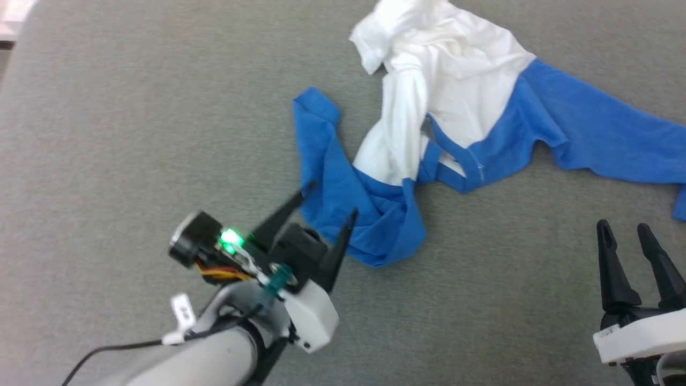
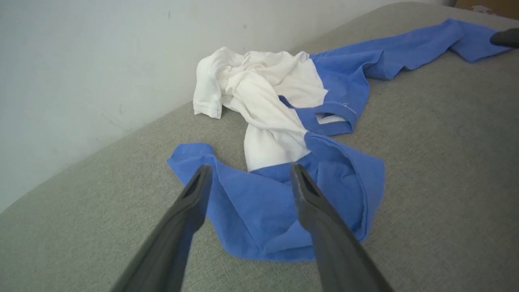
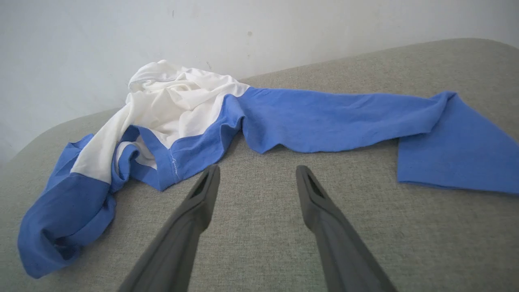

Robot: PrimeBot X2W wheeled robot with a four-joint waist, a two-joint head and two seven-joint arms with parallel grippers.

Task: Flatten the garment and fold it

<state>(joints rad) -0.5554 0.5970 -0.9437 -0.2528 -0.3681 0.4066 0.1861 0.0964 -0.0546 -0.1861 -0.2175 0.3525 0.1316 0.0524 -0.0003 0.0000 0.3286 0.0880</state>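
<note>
My right gripper point(image 1: 623, 229) nearest, fingers spread, empty, over the grey padded surface point(image 1: 134, 134), my left gripper point(image 1: 331, 202) wide apart, holding nothing, tips over a crumpled blue sleeve point(image 1: 343, 177), the garment point(image 1: 461, 96) bunched beyond.

Garment point(image 1: 455, 91): long blue sleeve point(image 1: 605, 134) end cut by head view's right edge, white body's top cut by top edge, crumpled folds hide much of chest. Left gripper point(image 1: 332, 199) jaws cover part of bunched blue sleeve point(image 1: 370, 214). Right gripper point(image 1: 623, 225) base cut at lower right corner. Dark tip point(image 2: 505, 37) at left wrist view's right edge, too little shown to identify. Pale blur point(image 1: 13, 19) in head view's top left corner, unidentifiable.
</note>
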